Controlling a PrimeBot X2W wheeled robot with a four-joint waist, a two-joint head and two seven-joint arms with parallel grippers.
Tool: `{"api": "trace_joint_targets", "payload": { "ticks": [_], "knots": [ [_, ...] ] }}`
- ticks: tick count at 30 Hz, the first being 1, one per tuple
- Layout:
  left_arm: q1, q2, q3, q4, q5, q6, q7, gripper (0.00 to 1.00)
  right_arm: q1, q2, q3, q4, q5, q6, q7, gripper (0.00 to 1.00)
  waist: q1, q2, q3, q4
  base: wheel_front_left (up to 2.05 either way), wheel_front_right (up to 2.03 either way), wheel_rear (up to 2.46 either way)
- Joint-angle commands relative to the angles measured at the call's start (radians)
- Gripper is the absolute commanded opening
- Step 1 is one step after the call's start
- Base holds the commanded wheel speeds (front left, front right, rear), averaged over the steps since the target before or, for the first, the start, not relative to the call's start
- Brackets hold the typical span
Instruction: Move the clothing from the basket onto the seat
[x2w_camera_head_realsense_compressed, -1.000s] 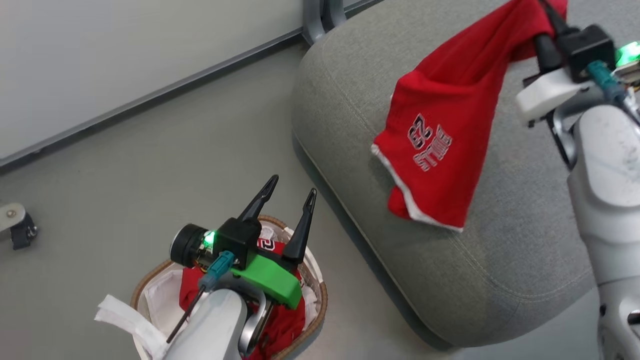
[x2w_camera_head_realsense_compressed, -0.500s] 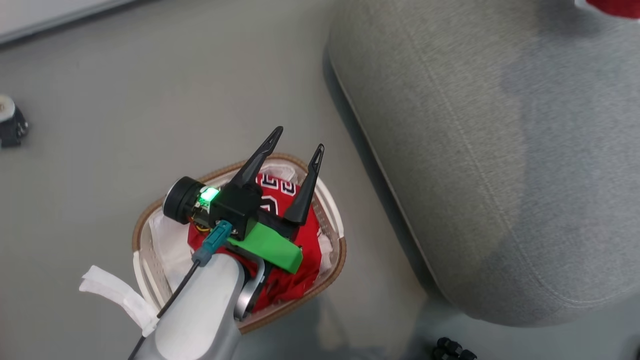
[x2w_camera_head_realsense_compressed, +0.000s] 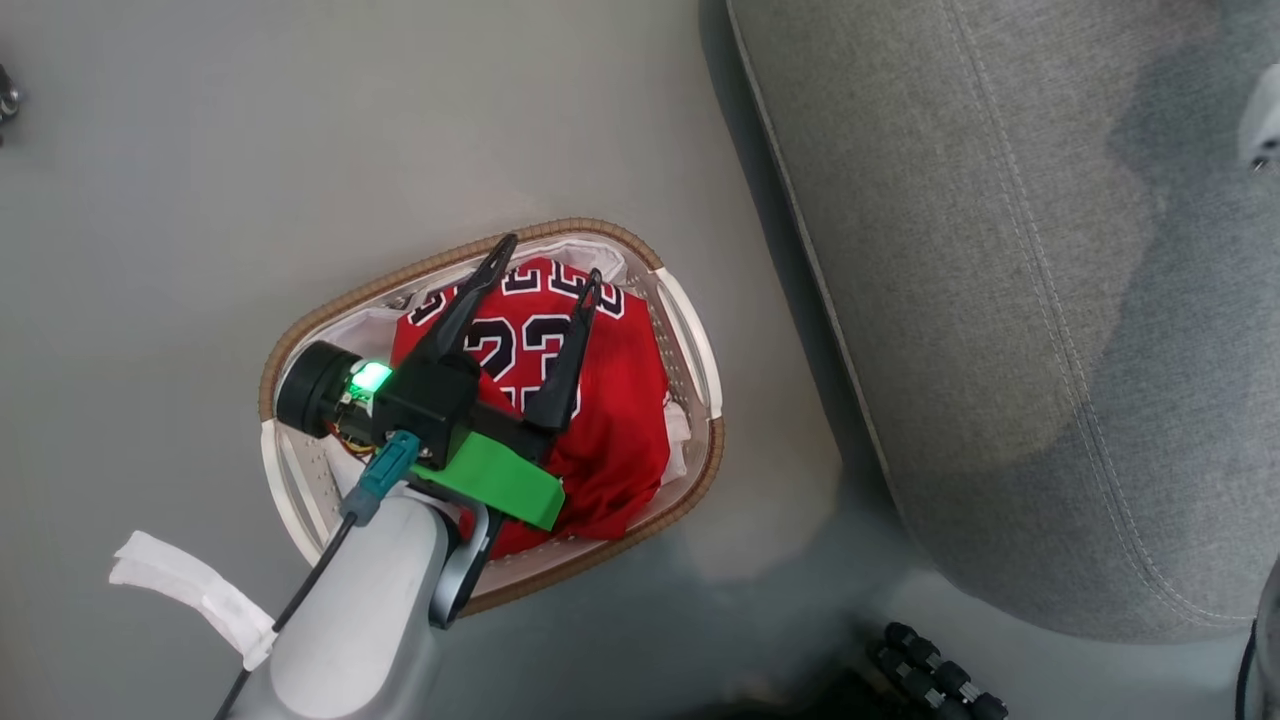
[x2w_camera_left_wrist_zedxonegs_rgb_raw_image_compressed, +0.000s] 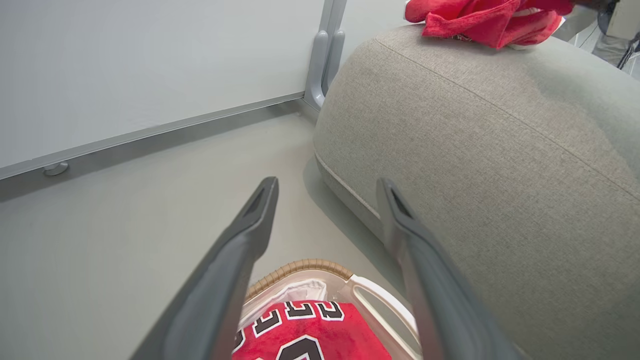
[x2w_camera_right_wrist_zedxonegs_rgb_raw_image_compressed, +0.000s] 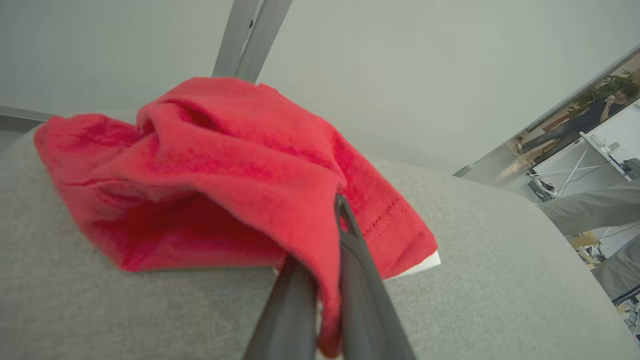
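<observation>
Since a second ago my head has tipped down: the basket (x2w_camera_head_realsense_compressed: 693, 345) sits mid-picture instead of at the bottom edge. My left gripper (x2w_camera_head_realsense_compressed: 550, 258), whose tips then reached past the far rim, hangs over the jersey (x2w_camera_head_realsense_compressed: 615, 400) inside it.

Head view: my left fingers stand apart with nothing between them, pointing across the black "23". The jersey lies crumpled in the basket on the white lining (x2w_camera_head_realsense_compressed: 360, 335), number facing up. The basket stands on the floor (x2w_camera_head_realsense_compressed: 250, 150) just beside the seat (x2w_camera_head_realsense_compressed: 1000, 250); whether they touch I cannot tell.

Left wrist view: my two fingers (x2w_camera_left_wrist_zedxonegs_rgb_raw_image_compressed: 240, 260) are spread wide and empty above the basket's far end, and the jersey's lettering shows low down between them. The seat's rounded side rises to the right, and on its top lies a red garment (x2w_camera_left_wrist_zedxonegs_rgb_raw_image_compressed: 480, 20).

Right wrist view: my right gripper (x2w_camera_right_wrist_zedxonegs_rgb_raw_image_compressed: 325, 240) is clamped on a fold of that red garment, the cloth pinched between the two fingers and draped over the left one. The rest of it lies bunched on the seat, with a white edge peeking out beneath.
</observation>
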Motion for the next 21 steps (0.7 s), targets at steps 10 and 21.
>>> {"api": "trace_joint_targets", "payload": {
  "ticks": [10,21],
  "knots": [
    [0.019,0.01,0.015,0.006,0.001,-0.003,-0.001,1.0,0.162,0.028,0.017,-0.068,0.034,-0.001,-0.002,1.0,-0.0002,-0.0001,-0.041,-0.011,0.0,0.0,0.0],
    [0.063,0.0,0.083,0.005,-0.014,-0.003,-0.001,1.0,0.332,0.04,0.081,-0.166,0.091,-0.001,-0.002,1.0,-0.0002,-0.0001,-0.178,-0.007,0.0,0.0,0.0]
  ]
}}
